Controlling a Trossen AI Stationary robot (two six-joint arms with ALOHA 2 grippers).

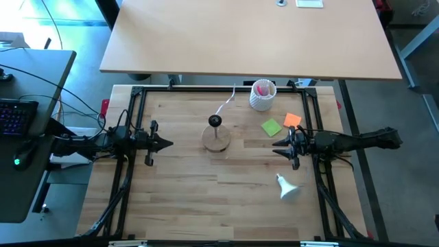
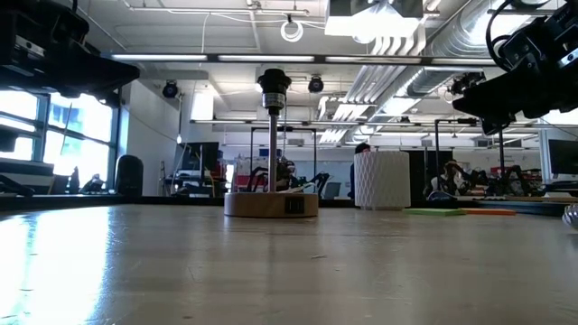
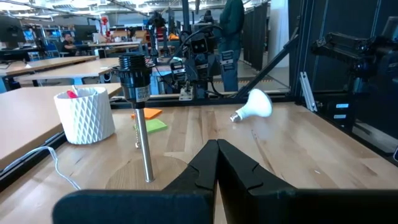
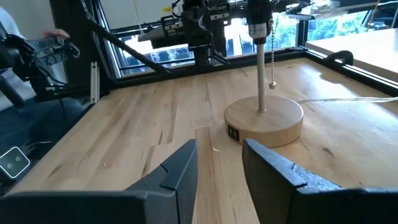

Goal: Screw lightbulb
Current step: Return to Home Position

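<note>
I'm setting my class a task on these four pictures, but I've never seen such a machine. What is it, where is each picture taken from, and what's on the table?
It is a robot with two dark arms at a wooden table. One picture looks straight down, one level across the tabletop, two come from wrist cameras. The left hand is shut, the right hand open; both are empty. On the table: a lamp stand with an empty socket, the lightbulb lying on its side, a white cup, a green note, an orange note.

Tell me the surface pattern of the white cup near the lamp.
A raised diamond-like relief covers the cup; the left wrist view shows it best.
</note>
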